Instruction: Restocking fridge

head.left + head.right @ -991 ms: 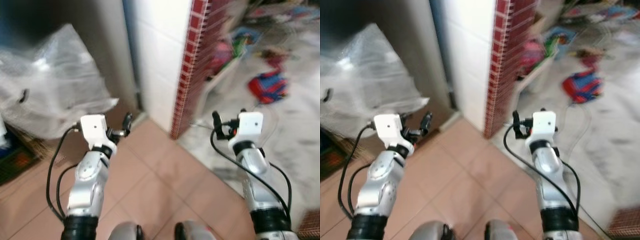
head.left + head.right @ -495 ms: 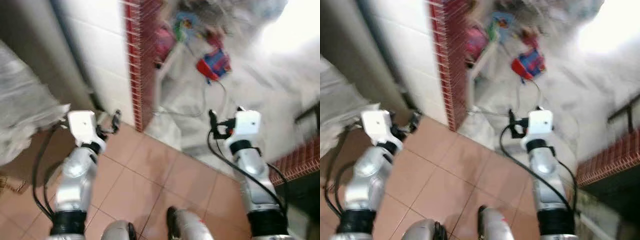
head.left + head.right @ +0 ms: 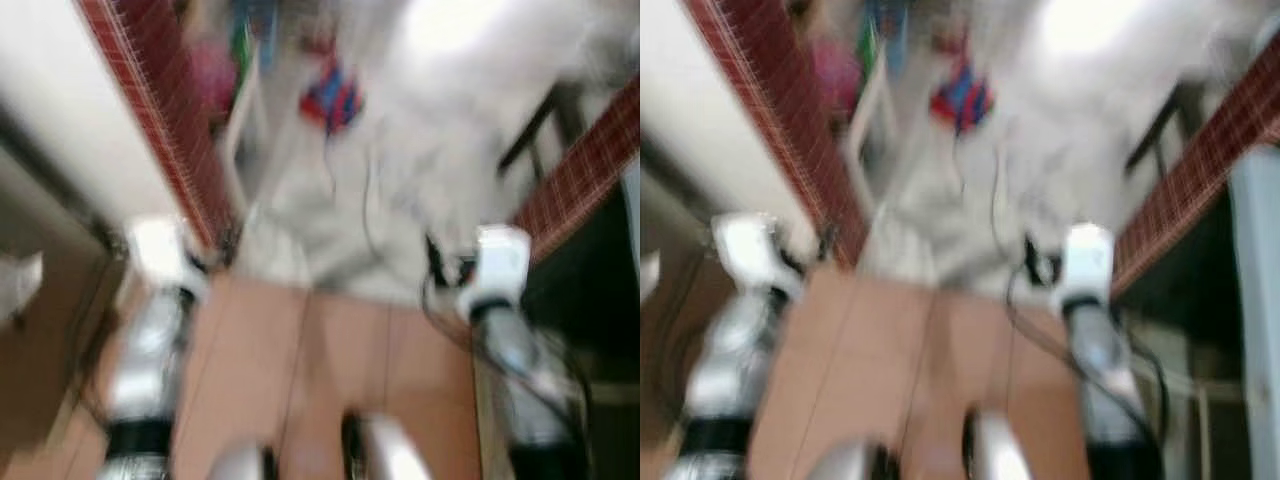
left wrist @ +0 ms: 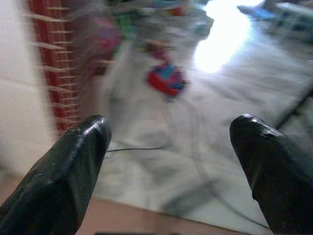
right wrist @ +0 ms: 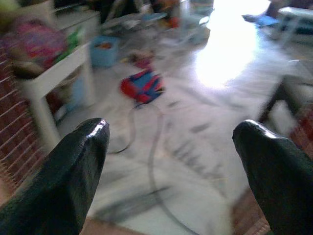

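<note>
Head views blurred. Your left pincer point(image 4: 166, 171) and right pincer point(image 5: 171, 171) both gape wide, empty, above a pale floor point(image 5: 195, 147). A red-blue bag point(image 5: 143, 86) lies near a brick wall point(image 3: 160, 130).

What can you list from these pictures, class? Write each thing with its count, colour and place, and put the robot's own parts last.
Red-and-blue bag-like bundle: one, red and blue, lying on the pale marbled floor ahead.
Dark cable: one, trailing across the pale floor.
Red brick-tiled wall edge: one, dark red, on the robot's left.
White table: one, beside the brick edge, with a blurred pink item on top.
Pale marbled floor: white-grey, ahead, with bright glare.
Terracotta tiled floor: orange-brown, under the robot.
Left gripper: black fingers open, held forward.
Right gripper: black fingers open, held forward.
</note>
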You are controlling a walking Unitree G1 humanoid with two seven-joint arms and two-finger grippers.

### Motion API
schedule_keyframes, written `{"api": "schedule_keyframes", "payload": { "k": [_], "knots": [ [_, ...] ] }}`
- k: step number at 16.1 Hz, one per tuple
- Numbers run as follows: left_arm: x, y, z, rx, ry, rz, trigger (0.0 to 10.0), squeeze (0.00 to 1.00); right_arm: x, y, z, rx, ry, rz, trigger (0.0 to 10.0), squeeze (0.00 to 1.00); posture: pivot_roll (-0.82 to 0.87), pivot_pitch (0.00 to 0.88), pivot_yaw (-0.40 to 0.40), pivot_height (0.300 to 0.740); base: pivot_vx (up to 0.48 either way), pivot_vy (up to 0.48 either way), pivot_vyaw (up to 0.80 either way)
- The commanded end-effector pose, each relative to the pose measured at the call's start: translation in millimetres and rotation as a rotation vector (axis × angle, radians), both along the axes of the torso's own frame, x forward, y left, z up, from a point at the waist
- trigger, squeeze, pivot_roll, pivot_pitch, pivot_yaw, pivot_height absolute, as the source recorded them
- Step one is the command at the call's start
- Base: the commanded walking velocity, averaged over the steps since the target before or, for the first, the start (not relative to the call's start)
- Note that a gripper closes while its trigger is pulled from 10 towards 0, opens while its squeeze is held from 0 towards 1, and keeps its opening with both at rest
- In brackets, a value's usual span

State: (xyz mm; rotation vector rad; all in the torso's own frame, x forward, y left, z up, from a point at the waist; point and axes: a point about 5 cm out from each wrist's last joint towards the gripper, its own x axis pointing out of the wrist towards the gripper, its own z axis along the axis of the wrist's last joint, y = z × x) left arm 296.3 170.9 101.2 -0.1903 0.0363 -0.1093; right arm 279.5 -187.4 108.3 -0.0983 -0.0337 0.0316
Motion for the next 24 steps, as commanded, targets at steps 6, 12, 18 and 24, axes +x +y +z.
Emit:
{"api": "schedule_keyframes", "payload": {
  "k": [6,12,18,24],
  "knots": [
    [1.8,16.7,0.0,0.02,0.005,0.037,10.0,0.0,1.4,7.8,4.7,0.006,-0.014,0.01,10.0,0.0,-0.03,0.145,0.043,0.74,0.0,0.461,-0.8],
    [1.0,10.5,-2.8,0.034,0.013,0.016,10.0,0.0,2.4,9.1,5.4,0.007,-0.018,0.012,10.0,0.0,-0.03,0.142,0.044,0.74,0.0,0.32,-0.8],
    [-28.1,6.6,-26.0,0.106,0.08,-0.04,10.0,0.0,2.9,7.7,5.8,0.001,-0.027,0.004,10.0,0.0,-0.03,0.106,0.045,0.74,0.0,0.0,-0.8],
    [-74.2,36.0,-45.6,0.232,0.141,0.032,10.0,0.0,-25.3,-7.1,-4.3,-0.043,-0.005,-0.041,10.0,0.0,-0.04,0.014,0.043,0.74,0.0,0.0,-0.8]
  ]
}}
